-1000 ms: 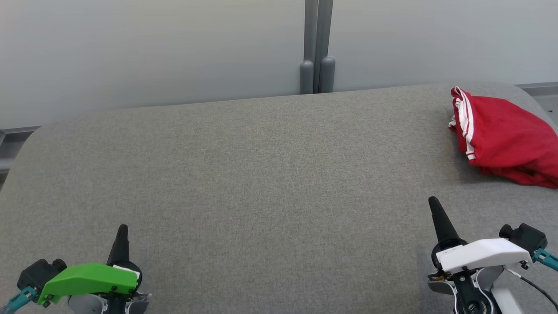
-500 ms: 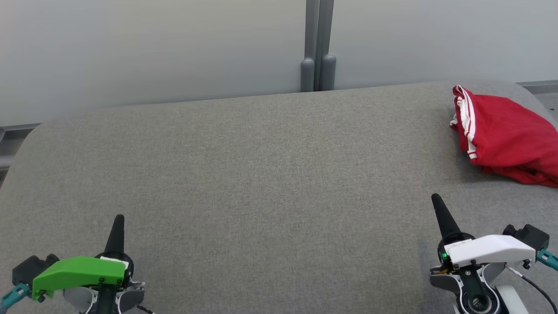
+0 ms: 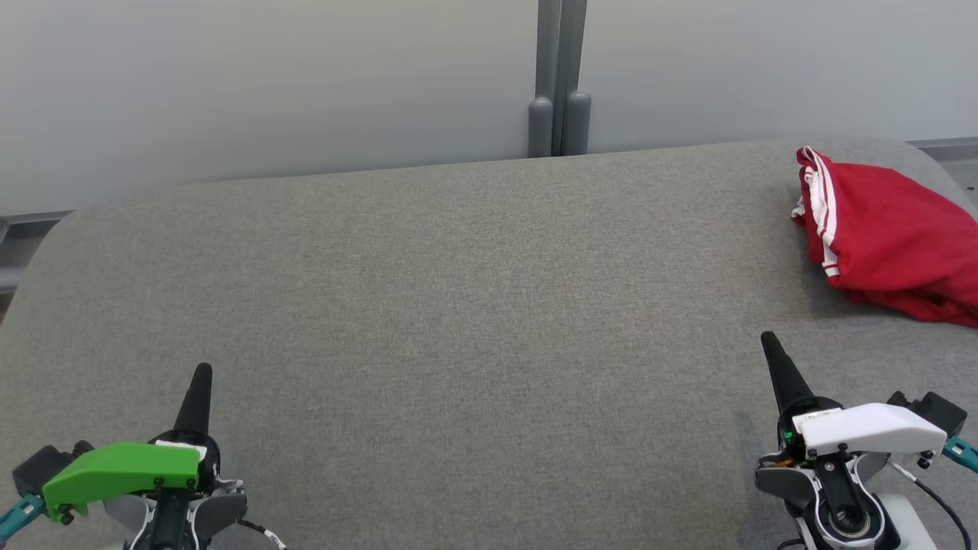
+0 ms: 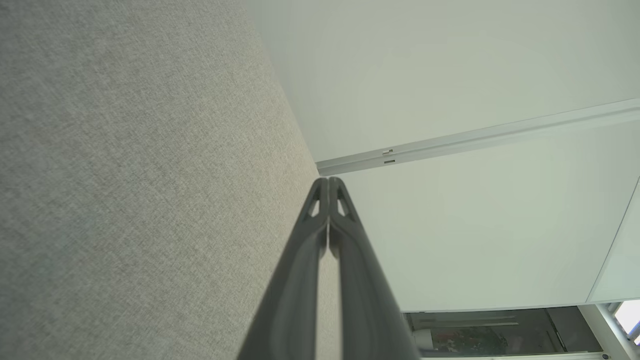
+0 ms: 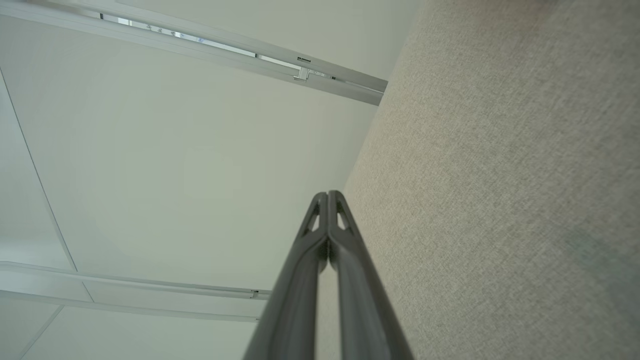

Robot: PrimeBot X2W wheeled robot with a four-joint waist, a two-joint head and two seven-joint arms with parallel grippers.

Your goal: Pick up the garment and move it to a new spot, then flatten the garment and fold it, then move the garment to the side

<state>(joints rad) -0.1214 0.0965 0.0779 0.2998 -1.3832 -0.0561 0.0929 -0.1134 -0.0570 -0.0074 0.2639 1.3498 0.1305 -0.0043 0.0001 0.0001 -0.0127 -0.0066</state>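
The garment (image 3: pixel 898 237) is a red piece with white stripes, lying folded at the far right of the grey table (image 3: pixel 458 305) in the head view. My right gripper (image 3: pixel 768 341) hovers near the table's front right, below and left of the garment and well apart from it, fingers pressed together with nothing between them. At the front left, my left gripper (image 3: pixel 202 372) is likewise shut and empty. Each wrist view shows its own gripper closed tip to tip: left gripper (image 4: pixel 328 181), right gripper (image 5: pixel 327 195).
A pale wall (image 3: pixel 267 84) with a grey vertical post (image 3: pixel 560 76) stands right behind the table's far edge. The table's corners are rounded. The garment lies close to the right edge.
Both grippers have shifted slightly: the left one has moved toward the upper left of the head view, the right one has edged a little right. The head view itself has drifted slightly. Garment unmoved.
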